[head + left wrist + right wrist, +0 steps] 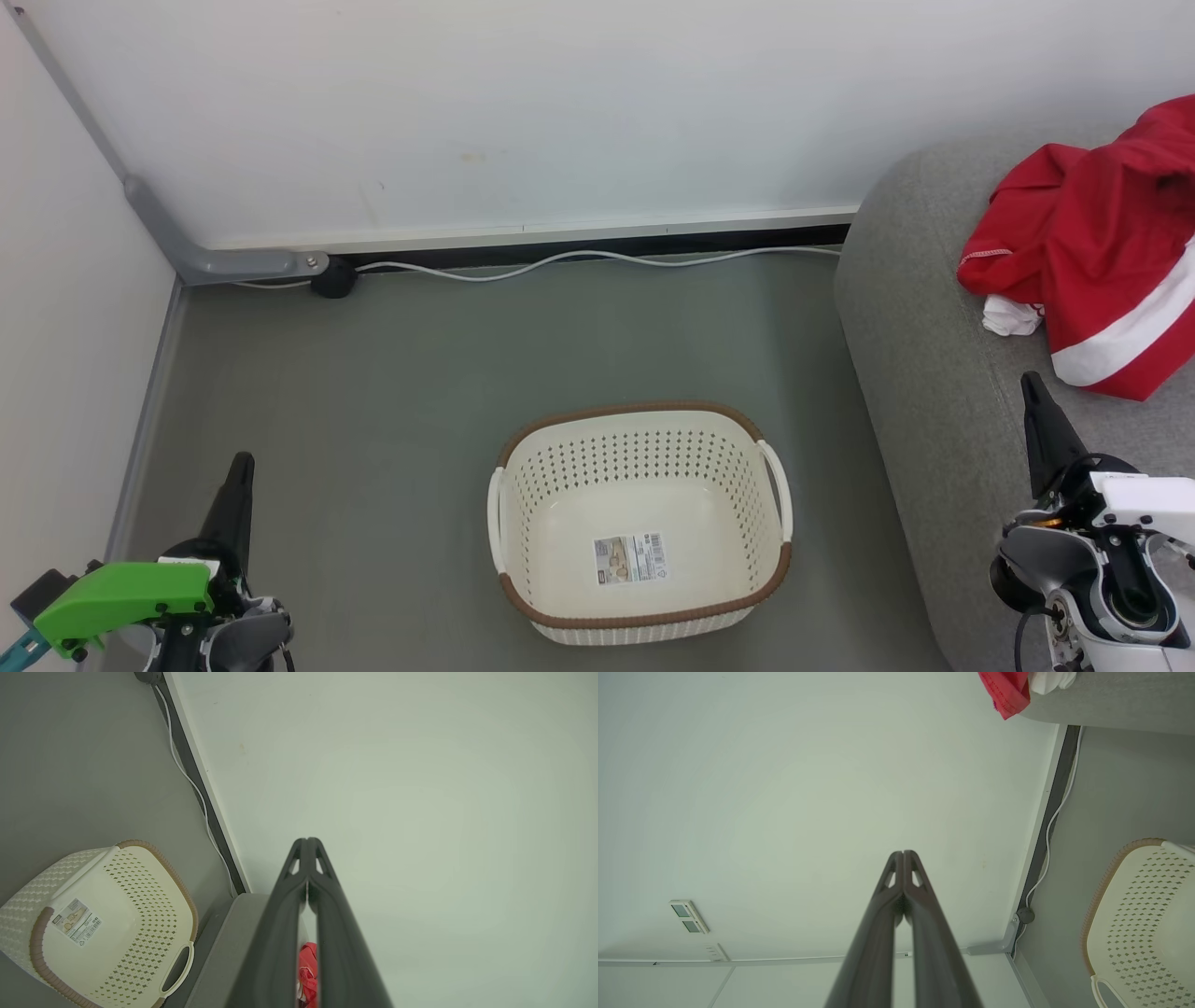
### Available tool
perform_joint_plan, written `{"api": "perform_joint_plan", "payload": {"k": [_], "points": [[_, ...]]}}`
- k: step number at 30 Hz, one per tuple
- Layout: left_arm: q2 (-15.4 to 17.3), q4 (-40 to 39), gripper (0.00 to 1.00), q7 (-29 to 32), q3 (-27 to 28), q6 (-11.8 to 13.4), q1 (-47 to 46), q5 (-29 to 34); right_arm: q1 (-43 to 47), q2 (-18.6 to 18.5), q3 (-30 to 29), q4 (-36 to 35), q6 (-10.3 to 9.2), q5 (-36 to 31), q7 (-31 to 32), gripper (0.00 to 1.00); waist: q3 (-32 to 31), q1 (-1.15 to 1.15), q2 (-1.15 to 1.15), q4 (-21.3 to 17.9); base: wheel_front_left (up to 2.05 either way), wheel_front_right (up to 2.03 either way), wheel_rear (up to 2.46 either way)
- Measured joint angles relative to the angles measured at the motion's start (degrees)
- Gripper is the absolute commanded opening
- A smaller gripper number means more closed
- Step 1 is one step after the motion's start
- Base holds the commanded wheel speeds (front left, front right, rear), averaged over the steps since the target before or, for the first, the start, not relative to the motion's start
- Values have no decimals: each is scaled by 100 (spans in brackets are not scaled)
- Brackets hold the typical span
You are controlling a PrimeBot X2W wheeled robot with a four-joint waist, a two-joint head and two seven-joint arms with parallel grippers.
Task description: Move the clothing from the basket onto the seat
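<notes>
The cream basket (644, 579) with its brown rim stands on the grey floor, holding nothing but a barcode sticker (631, 558). Red clothing (1097, 233) with a broad white stripe lies heaped on the grey seat (920, 392) at the right. My left gripper (241, 464) is shut at the lower left, well left of the basket. My right gripper (1030, 381) is shut over the seat's front, just below the clothing and apart from it. The wrist views show both finger pairs (307, 841) (903, 853) pressed together with nothing between, the basket (117, 924) (1139, 919) to one side.
A white cable (597, 259) runs along the skirting at the foot of the back wall, passing a dark round piece near the left corner. A grey conduit (159, 229) slants down the left wall. Open floor (373, 401) surrounds the basket.
</notes>
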Motion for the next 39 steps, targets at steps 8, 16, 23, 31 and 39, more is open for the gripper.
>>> {"api": "perform_joint_plan", "payload": {"k": [8,16,23,31,39], "points": [[-5,5,0,1,2,-1,-3,0,-1,1,-4,0,0,0,0,0,0,0,0,0,0,0,0],[-8,9,0,5,4,-1,-5,0,-2,1,-8,0,0,0,0,0,0,0,0,0,0,0,0],[-9,13,0,5,8,-1,-8,0,-2,2,-11,-1,0,0,0,0,0,0,0,0,0,0,0],[-10,14,0,7,12,-1,-14,0,-2,2,-15,-1,0,0,1,0,0,0,0,0,0,0,0],[-11,16,0,7,20,-1,-18,0,-2,3,-19,-2,1,0,1,0,0,0,0,0,0,0,0]]}}
